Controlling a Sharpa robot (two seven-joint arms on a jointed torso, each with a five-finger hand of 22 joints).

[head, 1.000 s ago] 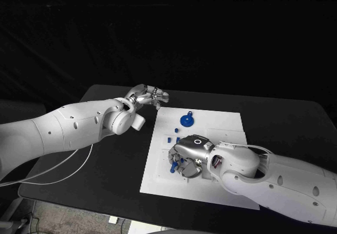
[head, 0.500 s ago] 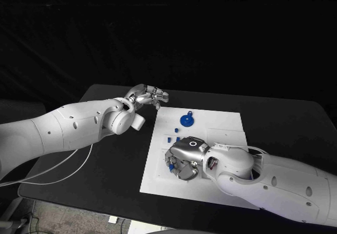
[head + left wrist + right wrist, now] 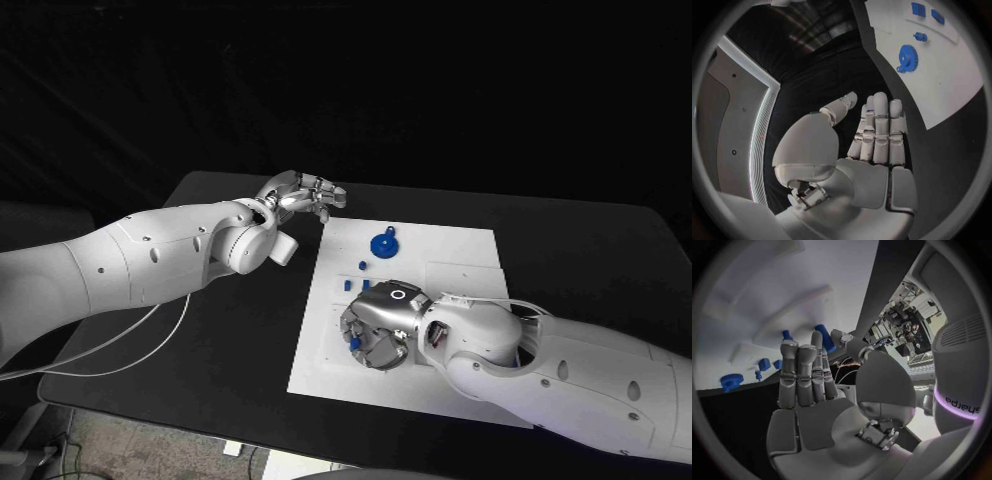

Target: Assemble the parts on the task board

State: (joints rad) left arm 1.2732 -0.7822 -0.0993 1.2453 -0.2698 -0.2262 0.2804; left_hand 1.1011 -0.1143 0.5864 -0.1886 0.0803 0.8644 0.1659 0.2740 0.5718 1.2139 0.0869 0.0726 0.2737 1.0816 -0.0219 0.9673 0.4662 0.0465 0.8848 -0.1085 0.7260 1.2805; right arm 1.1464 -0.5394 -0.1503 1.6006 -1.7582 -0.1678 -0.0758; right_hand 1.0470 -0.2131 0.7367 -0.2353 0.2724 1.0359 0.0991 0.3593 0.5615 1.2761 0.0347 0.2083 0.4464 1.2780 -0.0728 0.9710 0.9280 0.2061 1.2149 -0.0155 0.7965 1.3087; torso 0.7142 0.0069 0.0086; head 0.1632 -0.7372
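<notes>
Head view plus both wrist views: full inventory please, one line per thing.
table: one, black, under everything.
task board: one, white, middle of the table.
gear: one, blue, far part of the board.
small pegs: a few, blue, on the board between the gear and the right hand; exact count unclear.
cables: two, white, near the table's left edge.
left hand: silver, off the board's far left corner, fingers apart, holding nothing.
right hand: silver, over the board's near middle, fingertips by a blue part; grasp unclear.
</notes>
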